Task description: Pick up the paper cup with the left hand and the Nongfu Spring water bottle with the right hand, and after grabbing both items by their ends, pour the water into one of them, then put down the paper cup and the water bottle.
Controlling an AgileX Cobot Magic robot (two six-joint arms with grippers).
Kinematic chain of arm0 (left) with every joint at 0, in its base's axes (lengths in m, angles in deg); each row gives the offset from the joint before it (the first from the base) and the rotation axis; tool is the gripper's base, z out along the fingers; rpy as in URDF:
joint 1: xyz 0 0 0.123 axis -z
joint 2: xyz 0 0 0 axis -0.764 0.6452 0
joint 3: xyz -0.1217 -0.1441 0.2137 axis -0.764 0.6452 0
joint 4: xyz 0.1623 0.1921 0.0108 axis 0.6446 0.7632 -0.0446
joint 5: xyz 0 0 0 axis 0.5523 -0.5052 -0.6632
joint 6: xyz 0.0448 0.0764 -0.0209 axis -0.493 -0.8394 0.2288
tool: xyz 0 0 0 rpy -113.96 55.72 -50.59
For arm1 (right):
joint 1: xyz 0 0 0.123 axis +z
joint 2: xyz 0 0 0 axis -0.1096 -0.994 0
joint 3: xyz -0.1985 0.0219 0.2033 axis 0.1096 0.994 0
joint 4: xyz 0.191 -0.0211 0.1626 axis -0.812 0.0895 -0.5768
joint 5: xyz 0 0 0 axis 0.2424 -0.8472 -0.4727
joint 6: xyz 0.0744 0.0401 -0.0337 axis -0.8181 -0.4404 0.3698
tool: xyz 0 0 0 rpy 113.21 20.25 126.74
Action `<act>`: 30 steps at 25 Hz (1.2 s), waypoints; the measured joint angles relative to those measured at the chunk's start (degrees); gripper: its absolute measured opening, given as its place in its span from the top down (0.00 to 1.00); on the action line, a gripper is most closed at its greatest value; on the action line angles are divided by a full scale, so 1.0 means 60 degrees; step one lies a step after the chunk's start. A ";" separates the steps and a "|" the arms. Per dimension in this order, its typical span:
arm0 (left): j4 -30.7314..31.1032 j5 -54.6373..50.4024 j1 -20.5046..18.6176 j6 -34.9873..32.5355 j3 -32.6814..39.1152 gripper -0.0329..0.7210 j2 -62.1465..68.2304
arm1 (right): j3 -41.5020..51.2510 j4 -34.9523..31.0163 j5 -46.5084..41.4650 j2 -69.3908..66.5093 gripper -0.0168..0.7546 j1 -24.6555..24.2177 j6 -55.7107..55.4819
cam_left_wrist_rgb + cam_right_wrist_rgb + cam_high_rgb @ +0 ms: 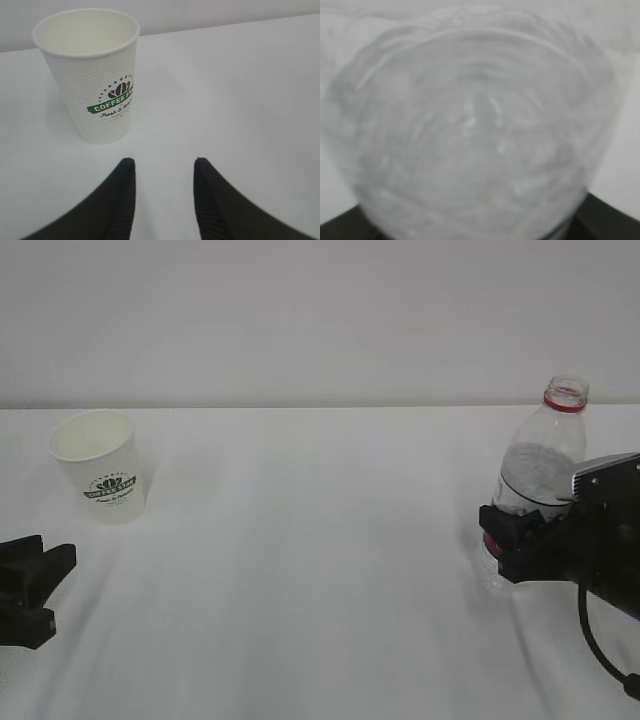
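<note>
The right hand [508, 540] covers the lower body and red label of the Nongfu Spring water bottle [545, 455]; its arm is cut off at 3 o'clock. In the right wrist view the bottle fills the frame as a blur, with no label legible. The left hand [35, 575] is cropped at 9 o'clock. The paper cup's [92, 75] smaller print is only partly readable.
</note>
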 joint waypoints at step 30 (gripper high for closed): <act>-0.0756 0.0014 0.0000 0.0000 -0.1049 0.20 0.0324 | 0.1757 0.0009 -0.0140 0.2839 0.39 0.0000 -0.0427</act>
